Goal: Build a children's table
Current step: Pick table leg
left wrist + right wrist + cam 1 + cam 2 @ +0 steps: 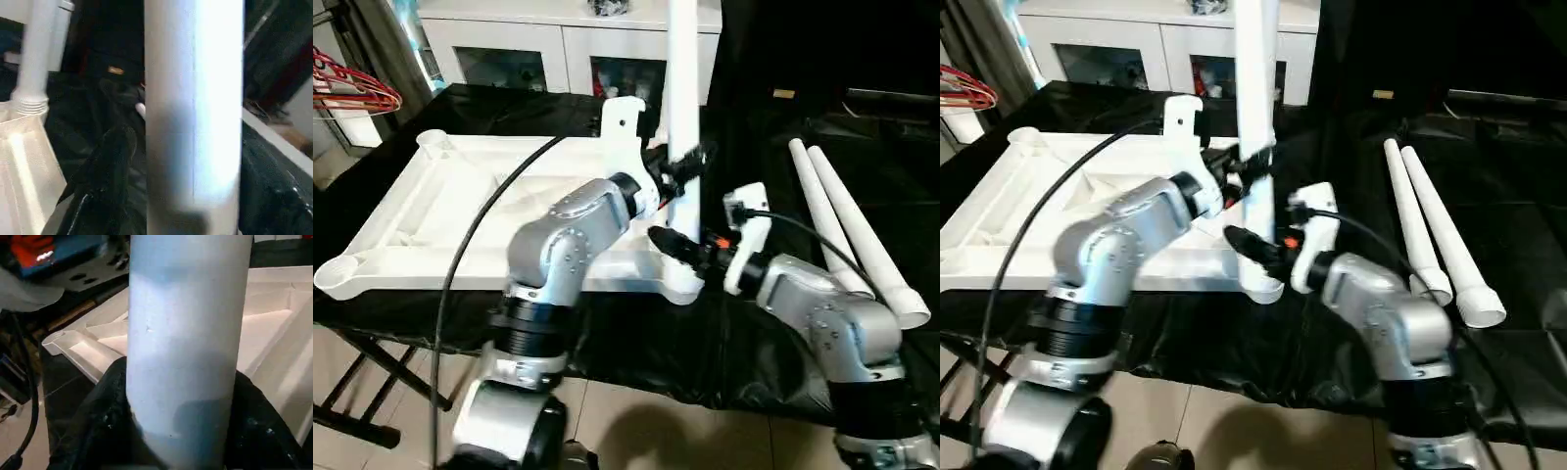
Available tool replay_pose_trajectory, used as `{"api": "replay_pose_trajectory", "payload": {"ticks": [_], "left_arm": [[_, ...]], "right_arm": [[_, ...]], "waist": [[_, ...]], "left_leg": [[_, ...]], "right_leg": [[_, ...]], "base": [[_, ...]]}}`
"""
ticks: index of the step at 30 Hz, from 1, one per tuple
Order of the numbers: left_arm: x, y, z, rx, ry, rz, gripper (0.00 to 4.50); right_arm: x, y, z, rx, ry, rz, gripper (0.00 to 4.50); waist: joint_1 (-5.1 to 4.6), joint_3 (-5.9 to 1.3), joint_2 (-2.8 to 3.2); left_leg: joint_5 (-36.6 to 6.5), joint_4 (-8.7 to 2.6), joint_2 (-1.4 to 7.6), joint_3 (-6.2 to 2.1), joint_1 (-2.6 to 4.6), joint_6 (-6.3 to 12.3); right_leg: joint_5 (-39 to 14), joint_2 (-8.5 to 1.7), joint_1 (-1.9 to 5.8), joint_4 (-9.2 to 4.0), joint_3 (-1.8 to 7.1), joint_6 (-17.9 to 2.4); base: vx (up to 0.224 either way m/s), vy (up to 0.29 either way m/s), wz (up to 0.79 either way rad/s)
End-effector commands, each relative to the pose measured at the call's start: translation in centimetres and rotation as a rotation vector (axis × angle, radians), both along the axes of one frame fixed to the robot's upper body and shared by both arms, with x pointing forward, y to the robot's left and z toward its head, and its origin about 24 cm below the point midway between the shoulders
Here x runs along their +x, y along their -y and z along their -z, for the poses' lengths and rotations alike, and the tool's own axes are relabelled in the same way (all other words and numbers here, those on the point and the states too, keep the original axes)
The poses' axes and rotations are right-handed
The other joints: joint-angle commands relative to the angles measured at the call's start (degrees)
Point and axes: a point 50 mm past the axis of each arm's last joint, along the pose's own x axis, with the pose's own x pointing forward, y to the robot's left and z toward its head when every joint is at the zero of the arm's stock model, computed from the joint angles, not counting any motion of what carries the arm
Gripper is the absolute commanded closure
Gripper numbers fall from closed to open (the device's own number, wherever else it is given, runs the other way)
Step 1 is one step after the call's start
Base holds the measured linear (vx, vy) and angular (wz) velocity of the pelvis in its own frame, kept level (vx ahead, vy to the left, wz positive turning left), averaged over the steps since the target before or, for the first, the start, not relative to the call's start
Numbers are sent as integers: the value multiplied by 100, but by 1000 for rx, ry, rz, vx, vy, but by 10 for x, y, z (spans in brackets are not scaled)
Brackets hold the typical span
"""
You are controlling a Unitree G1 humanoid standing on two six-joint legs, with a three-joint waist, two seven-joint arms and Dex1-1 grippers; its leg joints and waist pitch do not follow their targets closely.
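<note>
The white tabletop (440, 215) lies underside up on the black-covered bench. One white leg (683, 88) stands upright in its near right corner socket (680, 286). My right gripper (668, 238) is shut on this leg low down, and black fingers (98, 421) press it from both sides. Higher up, my left gripper (690, 162) is open around the same leg (193, 107), with its finger (105, 166) standing just off it. Two more legs (847, 230) lie side by side on the cloth to the right.
A white glass-door cabinet (509, 49) stands behind the bench. Red hangers (352, 88) hang at the far left. A black cable (480, 225) runs across the tabletop to my left arm. The bench's front edge is just below the tabletop.
</note>
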Motion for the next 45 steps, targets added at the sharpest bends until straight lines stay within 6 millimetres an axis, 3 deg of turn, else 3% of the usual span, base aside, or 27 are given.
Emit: {"api": "replay_pose_trajectory", "payload": {"ticks": [1,9,10,11,14,18,20,24,32,40,45], "left_arm": [[8,-15,7,4,-42,-100,191],[4,-9,3,-48,-39,-67,245],[3,-8,3,-53,-38,-60,260],[2,-8,2,-57,-32,-44,260],[0,-6,1,-64,-14,-4,262],[-4,-6,-1,-41,41,112,265],[-4,-6,-1,-41,42,122,265],[1,-12,-4,-5,52,118,265],[-1,-9,-7,-6,73,157,265],[1,-11,-22,-203,-22,212,265],[-9,-13,-31,-320,-18,371,265]], "right_arm": [[-2,-2,-17,15,94,-7,256],[-1,-2,-16,0,97,28,256],[0,-1,-15,0,96,33,200],[0,0,-15,8,89,32,186],[1,3,-15,26,77,20,178],[0,14,-12,11,61,-70,137],[-1,16,-12,4,58,-91,105],[-3,25,-14,-32,51,-162,98],[-1,23,-15,-29,-7,-200,98],[-2,35,-36,145,-50,-266,98],[-8,49,-44,203,-61,-300,98]], "waist": [[-12,-474,-99],[-9,-481,-88],[-14,-477,-89],[-13,-478,-88],[-18,-471,-79],[13,-477,-46],[8,-478,-58],[5,-481,-96],[2,-484,-92],[36,-479,-154],[57,-482,-161]], "left_leg": [[-765,-348,145,-61,96,-27],[-794,-349,146,-68,93,-61],[-803,-349,144,-68,90,-55],[-822,-350,146,-68,96,-52],[-876,-355,145,-68,94,-43],[-932,-355,151,-71,122,-40],[-899,-352,154,-69,106,-46],[-773,-331,145,-62,92,34],[-720,-320,155,-58,106,75],[-670,-292,129,-27,104,194],[-629,-297,136,-26,101,207]], "right_leg": [[-1093,-388,295,-419,212,-653],[-966,-385,297,-406,211,-658],[-959,-383,296,-408,211,-662],[-977,-387,297,-410,210,-663],[-1043,-386,298,-423,211,-623],[-1130,-384,287,-435,212,-596],[-975,-382,305,-413,210,-655],[-789,-388,327,-391,206,-758],[-879,-392,310,-382,201,-901],[-877,-403,319,-367,183,-1074],[-1143,-425,317,-390,163,-966]], "base": [[0,0,0],[0,0,0],[0,0,0],[0,0,0],[0,0,0],[0,0,0],[0,0,0],[0,0,0],[0,0,0],[0,0,0],[0,0,0]]}}
